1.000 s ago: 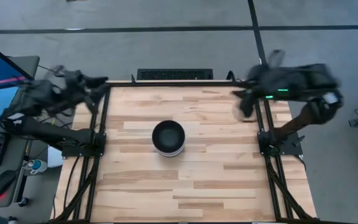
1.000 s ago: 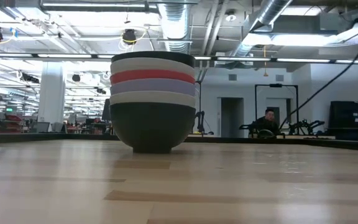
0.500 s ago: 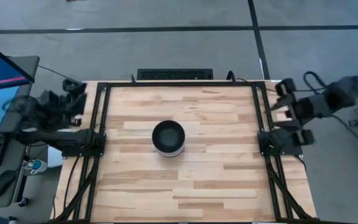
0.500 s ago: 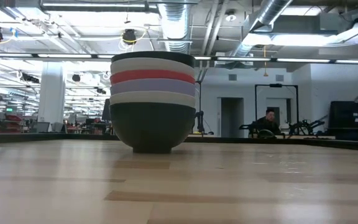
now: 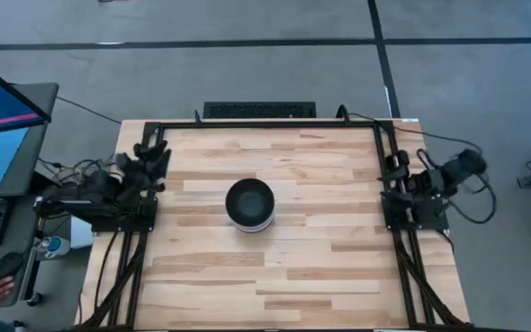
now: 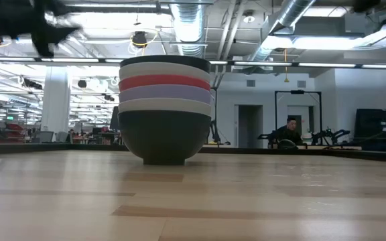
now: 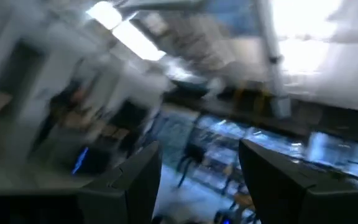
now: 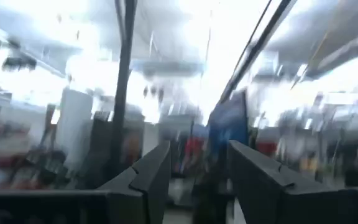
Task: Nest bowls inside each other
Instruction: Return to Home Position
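We saw the left hand (image 7: 199,163) part open and gripping nothing, folded in at the left edge of the desk (image 5: 321,267). The right hand (image 8: 197,163) was also part open and empty, at the right edge. The bowls (image 5: 250,204) stood nested in one stack at the middle of the pale wood-plank desk. They were smooth and round: black at the base, then white, light blue, red, white and a black rim on top.

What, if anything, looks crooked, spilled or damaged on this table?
Nothing stands out. The stack of bowls stands upright near the middle of the table, its rims level and evenly nested. The left gripper and the right gripper sit at the table's side edges, apart from the stack, holding nothing.
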{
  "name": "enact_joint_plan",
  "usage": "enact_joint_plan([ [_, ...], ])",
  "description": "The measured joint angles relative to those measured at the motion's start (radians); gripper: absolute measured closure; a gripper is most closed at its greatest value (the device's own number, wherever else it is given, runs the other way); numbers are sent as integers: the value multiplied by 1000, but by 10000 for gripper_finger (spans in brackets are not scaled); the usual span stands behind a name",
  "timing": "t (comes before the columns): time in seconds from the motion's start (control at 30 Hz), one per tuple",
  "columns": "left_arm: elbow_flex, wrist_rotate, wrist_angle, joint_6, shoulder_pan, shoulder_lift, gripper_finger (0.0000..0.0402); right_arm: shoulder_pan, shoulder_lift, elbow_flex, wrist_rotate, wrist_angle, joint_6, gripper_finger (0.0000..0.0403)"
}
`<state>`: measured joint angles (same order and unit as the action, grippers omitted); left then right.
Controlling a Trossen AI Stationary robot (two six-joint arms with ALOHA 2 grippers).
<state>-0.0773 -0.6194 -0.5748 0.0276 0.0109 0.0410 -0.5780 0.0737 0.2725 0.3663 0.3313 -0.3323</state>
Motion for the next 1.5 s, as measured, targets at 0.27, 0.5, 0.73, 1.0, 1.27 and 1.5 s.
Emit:
enact_joint_plan([
  [0.27, 64, -233, 57, 200, -2, -27, 196, 27, -58, -250, 1, 313, -54, 221],
  [0.5, 65, -225, 90, 75, -4, -31, 196, 71, -69, -266, 89, 179, -41, 218],
  [0.73, 66, -231, 379, -40, -4, -29, 196, 83, -69, -266, 109, -33, 109, 221],
  [1.0, 48, -173, 537, -158, -3, -12, 195, 61, -55, -256, 104, -291, 324, 220],
  [1.27, 47, -174, 550, -154, -3, -13, 195, 57, -48, -248, 105, -313, 325, 219],
  [1.5, 47, -174, 553, -154, -3, -13, 195, 57, -48, -248, 106, -316, 325, 222],
])
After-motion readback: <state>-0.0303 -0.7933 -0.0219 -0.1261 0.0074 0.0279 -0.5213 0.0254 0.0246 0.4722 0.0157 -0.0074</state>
